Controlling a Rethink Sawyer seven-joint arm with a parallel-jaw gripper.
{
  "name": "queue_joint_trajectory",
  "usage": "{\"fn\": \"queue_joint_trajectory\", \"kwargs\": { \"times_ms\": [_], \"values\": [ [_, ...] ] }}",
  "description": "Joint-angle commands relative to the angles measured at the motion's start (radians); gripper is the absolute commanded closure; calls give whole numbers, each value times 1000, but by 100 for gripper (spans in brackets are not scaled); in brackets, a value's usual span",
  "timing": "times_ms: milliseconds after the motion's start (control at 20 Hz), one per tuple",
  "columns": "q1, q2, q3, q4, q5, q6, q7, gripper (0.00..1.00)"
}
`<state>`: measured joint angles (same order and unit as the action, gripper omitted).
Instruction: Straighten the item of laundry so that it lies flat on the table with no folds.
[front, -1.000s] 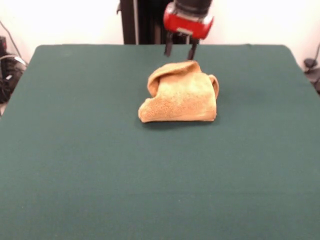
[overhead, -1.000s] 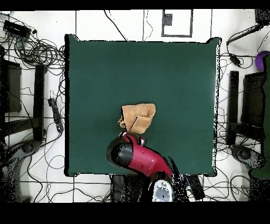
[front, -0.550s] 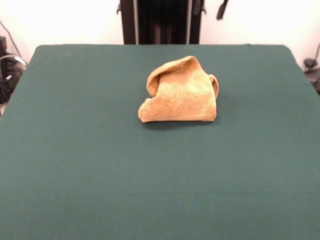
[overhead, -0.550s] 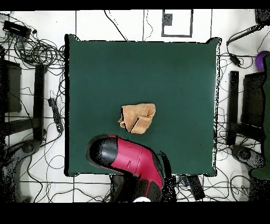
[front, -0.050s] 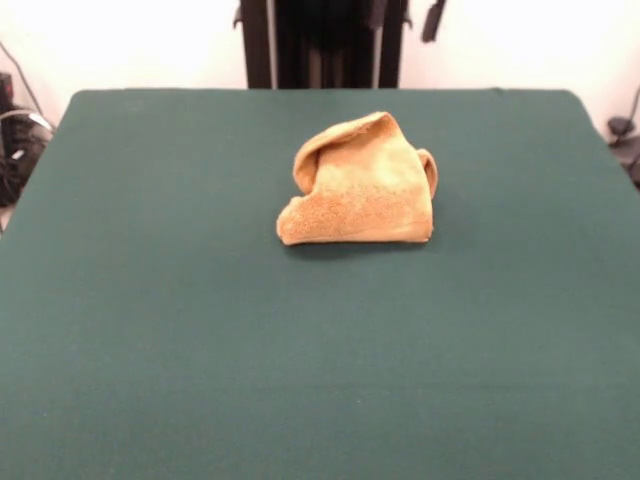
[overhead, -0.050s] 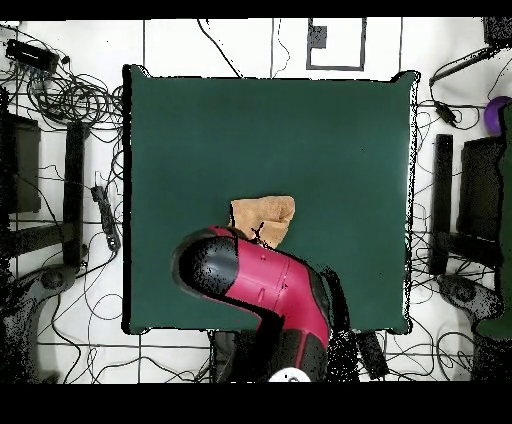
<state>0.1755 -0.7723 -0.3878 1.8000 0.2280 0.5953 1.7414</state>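
Dark green felt covers my wide bench (front, -0.050s: 150, 330), rounded at its corners. Near the middle, slightly toward my side, the small golden-orange terry towel (front, -0.050s: 362, 185) sits bunched, one fold standing up in a hump. From overhead my red and black arm (overhead, -0.050s: 262, 285) overlaps its edge (overhead, -0.050s: 265, 214). Whether my tool is spread or closed, I cannot tell.

The arm (overhead, -0.050s: 265, 290) is a thick, rounded casing in glossy crimson red, capped at one end by a black dome.
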Motion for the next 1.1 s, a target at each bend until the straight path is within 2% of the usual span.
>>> {"fn": "queue_joint_trajectory", "kwargs": {
  "times_ms": [50, 300, 650, 850, 1100],
  "values": [
    [-62, 103, 139, -17, 16, -70, 143, 0],
    [-124, 144, 221, 56, 40, -204, 155, 0],
    [-113, 167, 264, 121, 79, -371, 268, 0],
    [-110, 179, 281, 136, 113, -414, 304, 0],
    [-65, 182, 250, 145, 161, -419, 336, 0]
  ]
}}
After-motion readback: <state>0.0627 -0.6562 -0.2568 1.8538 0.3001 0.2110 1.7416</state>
